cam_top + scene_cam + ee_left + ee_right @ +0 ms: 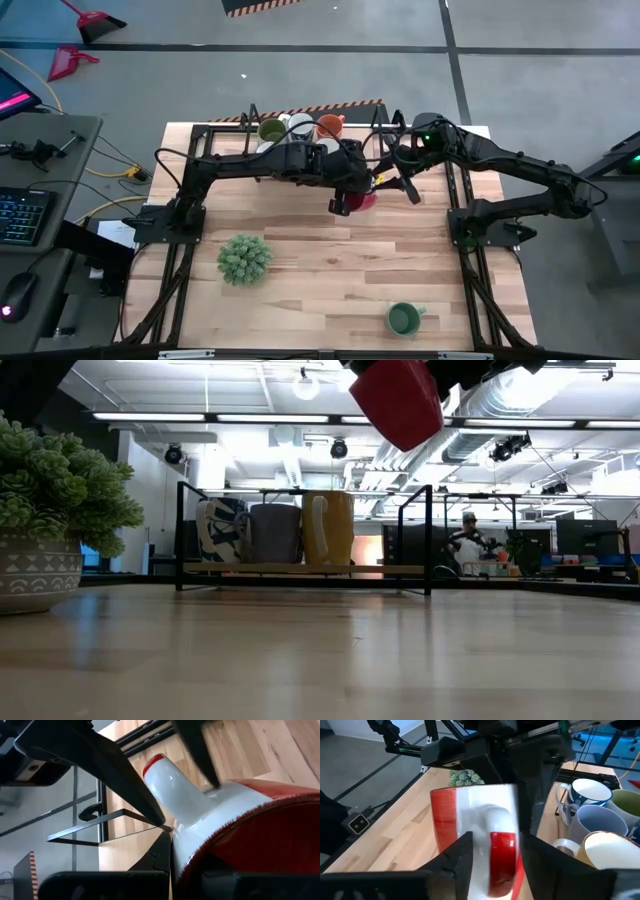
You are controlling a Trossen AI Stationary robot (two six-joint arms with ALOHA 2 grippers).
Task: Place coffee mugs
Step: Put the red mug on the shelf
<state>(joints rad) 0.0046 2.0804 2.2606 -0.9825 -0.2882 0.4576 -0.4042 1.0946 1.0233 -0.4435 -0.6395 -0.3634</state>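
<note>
Left hand: clenched on the red mug, holding it in the air above the counter, just in front of the rack; in the left wrist view its dark fingers pinch the mug's wall.
Right hand: at the same red mug from the other side, fingers flanking the mug's handle; whether they grip it cannot be told.
Dark green mug: alone at the counter's near edge, well apart from both hands.
Plant: bushy, in a patterned pot, left of centre.
Rack: black wire frame at the far edge, carrying a blue-patterned mug, a pale mug and a yellowish mug side by side.
Person: in the room beyond the counter.
</note>
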